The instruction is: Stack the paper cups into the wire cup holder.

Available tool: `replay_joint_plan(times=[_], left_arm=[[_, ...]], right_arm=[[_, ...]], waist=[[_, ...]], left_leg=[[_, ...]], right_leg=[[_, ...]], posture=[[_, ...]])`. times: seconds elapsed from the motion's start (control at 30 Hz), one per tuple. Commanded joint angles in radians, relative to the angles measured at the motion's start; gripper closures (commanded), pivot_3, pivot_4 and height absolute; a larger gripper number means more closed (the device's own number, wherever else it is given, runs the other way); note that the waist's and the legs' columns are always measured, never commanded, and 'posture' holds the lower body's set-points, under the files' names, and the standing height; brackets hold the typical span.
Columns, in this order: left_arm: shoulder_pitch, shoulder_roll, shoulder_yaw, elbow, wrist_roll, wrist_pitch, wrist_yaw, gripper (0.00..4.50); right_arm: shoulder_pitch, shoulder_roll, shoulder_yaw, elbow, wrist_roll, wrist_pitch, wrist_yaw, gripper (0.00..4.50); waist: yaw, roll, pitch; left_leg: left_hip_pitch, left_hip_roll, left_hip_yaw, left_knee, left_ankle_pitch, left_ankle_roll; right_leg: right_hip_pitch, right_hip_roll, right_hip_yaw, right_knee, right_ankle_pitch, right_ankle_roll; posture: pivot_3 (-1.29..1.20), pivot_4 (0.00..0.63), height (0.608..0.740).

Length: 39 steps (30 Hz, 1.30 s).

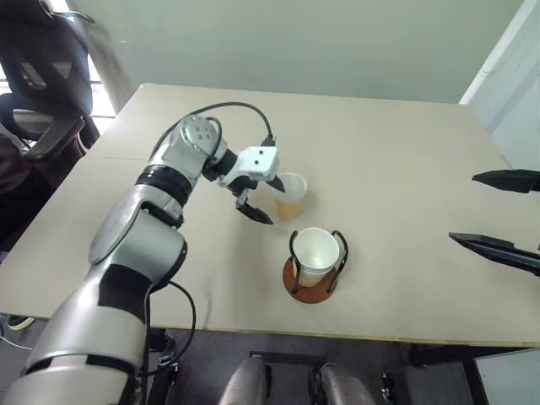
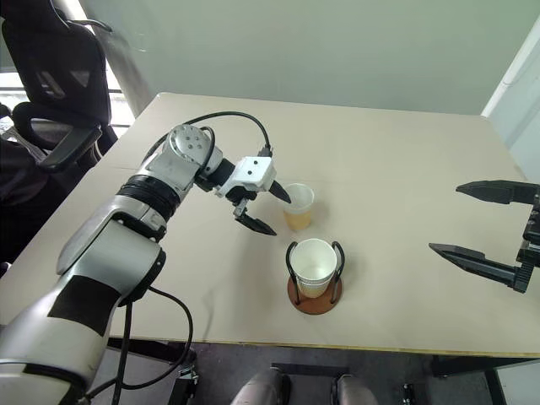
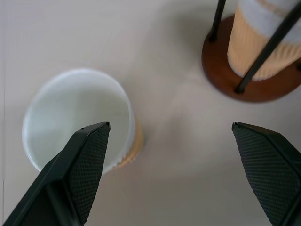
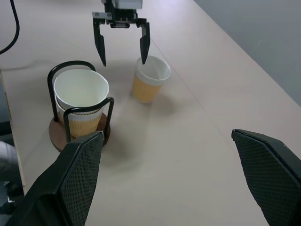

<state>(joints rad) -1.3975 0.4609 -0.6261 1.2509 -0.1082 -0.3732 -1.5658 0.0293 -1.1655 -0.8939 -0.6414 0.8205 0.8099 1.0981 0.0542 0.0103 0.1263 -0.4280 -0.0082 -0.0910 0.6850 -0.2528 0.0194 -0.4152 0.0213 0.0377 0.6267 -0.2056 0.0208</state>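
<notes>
One loose paper cup (image 1: pixel 291 196) stands upright near the table's middle, tan outside and white inside. Just in front of it is the wire cup holder (image 1: pixel 310 291), a reddish-brown disc with black wire loops, holding two nested paper cups (image 4: pixel 80 94). My left gripper (image 1: pixel 277 206) hangs open over the loose cup. One finger (image 3: pixel 84 160) is above the cup's mouth and the other is over bare table toward the holder; I cannot tell whether it touches. My right gripper (image 2: pixel 445 218) is open and empty, off to the right above the table.
A black office chair (image 1: pixel 42 76) stands beyond the table's left edge. The beige table (image 1: pixel 396 143) has bare surface behind and to the right of the cups. A black cable (image 1: pixel 228 108) loops above my left wrist.
</notes>
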Motion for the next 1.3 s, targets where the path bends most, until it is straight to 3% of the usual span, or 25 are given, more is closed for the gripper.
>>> replay_joint_plan(times=[0.03, 0.13, 0.47, 0.8, 1.0, 1.2, 1.3], left_arm=[[-0.007, -0.025, 0.071, 0.005, 0.056, -0.026, -0.01, 0.21], [0.0, -0.041, 0.108, 0.01, 0.099, -0.038, -0.014, 0.93], [0.018, -0.048, 0.166, 0.023, 0.238, -0.078, 0.029, 4.48], [0.002, -0.035, 0.213, 0.031, 0.319, -0.124, 0.087, 4.48], [-0.074, -0.01, 0.291, 0.011, 0.265, -0.107, -0.026, 4.48], [-0.201, 0.042, 0.229, -0.074, 0.046, -0.025, -0.049, 4.48], [-0.223, 0.092, 0.136, -0.212, -0.154, 0.057, -0.049, 4.48]], right_arm=[[-0.003, -0.014, -0.062, -0.02, 0.005, 0.013, -0.002, 0.0], [0.005, -0.011, -0.082, -0.027, 0.003, 0.026, 0.005, 0.0], [0.013, -0.012, -0.114, -0.038, 0.011, 0.048, 0.013, 0.0], [-0.004, -0.02, -0.08, -0.023, 0.0, 0.031, 0.008, 0.0], [-0.011, -0.029, -0.07, 0.001, -0.017, 0.009, 0.021, 0.0], [-0.019, -0.043, -0.05, 0.031, -0.03, -0.019, 0.034, 0.0], [-0.019, -0.045, -0.046, 0.036, -0.035, -0.026, 0.038, 0.0]], waist=[[0.0, 0.0, 0.0], [0.0, 0.0, 0.0], [0.0, 0.0, 0.0], [0.0, 0.0, 0.0], [-0.001, 0.0, 0.0], [-0.001, 0.0, 0.0], [-0.001, 0.002, -0.001]], left_leg=[[0.0, 0.0, 0.0, 0.0, 0.0, 0.0], [0.0, -0.001, 0.0, 0.0, 0.0, 0.001], [0.0, -0.001, 0.001, 0.001, -0.002, 0.006], [0.004, -0.001, 0.004, 0.001, -0.003, 0.011], [0.004, -0.001, 0.01, 0.001, -0.002, 0.013], [0.003, -0.003, 0.016, 0.002, -0.007, 0.02], [0.004, -0.005, 0.019, 0.002, -0.009, 0.023]], right_leg=[[0.0, 0.0, 0.0, 0.0, 0.0, 0.0], [0.0, -0.001, 0.0, 0.0, 0.0, 0.001], [0.0, -0.001, 0.002, 0.0, 0.0, 0.001], [0.003, -0.001, 0.004, 0.001, 0.0, 0.001], [0.0, 0.001, 0.014, 0.001, 0.001, 0.005], [-0.001, -0.002, 0.02, 0.0, 0.001, 0.009], [-0.001, -0.005, 0.02, 0.0, 0.0, 0.011]], posture=[[0.0, 0.15, 0.74], [0.0, 0.15, 0.74], [0.0, 0.15, 0.74], [0.0, 0.15, 0.74], [0.0, 0.15, 0.74], [0.0, 0.15, 0.74], [0.0, 0.15, 0.74]])
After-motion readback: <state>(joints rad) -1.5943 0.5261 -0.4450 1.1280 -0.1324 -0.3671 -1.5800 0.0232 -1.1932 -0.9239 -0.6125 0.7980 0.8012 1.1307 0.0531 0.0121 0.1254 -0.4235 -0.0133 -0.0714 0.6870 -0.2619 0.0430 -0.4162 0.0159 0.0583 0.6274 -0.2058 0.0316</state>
